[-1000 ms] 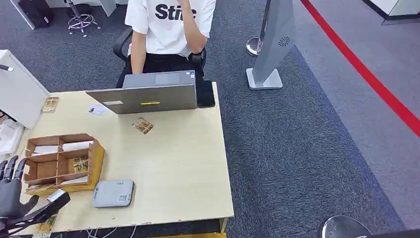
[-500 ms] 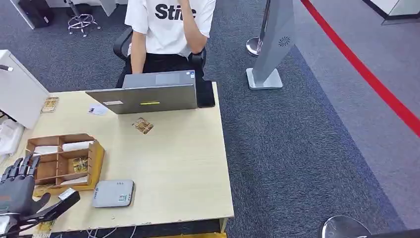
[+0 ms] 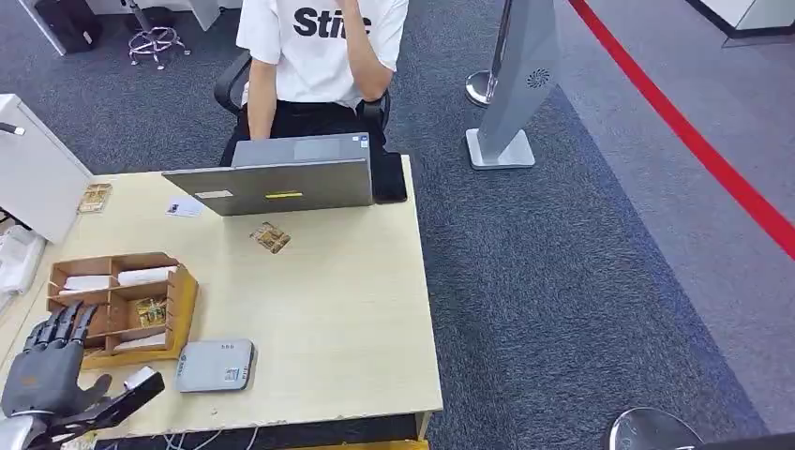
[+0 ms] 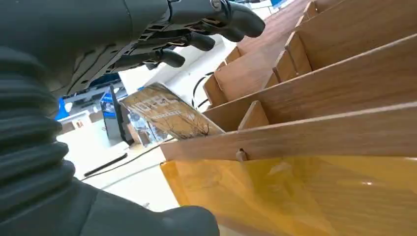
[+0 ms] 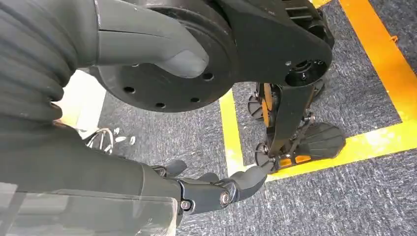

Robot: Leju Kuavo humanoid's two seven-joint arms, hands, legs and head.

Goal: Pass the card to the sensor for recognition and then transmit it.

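Wooden tray (image 3: 183,298) beside spread, empty left hand (image 3: 52,361); right hand (image 5: 211,189) seemingly loose, empty.

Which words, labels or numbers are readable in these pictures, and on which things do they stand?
"Sti", cut off by an arm: on the person's white shirt.
Print on the card near the left hand: blurred, unreadable.
Labels on the laptop and the grey sensor: too small.

Head view high over the table (image 3: 319,309), left wrist close beside wooden organizer (image 4: 319,83) (shared), right wrist floorward
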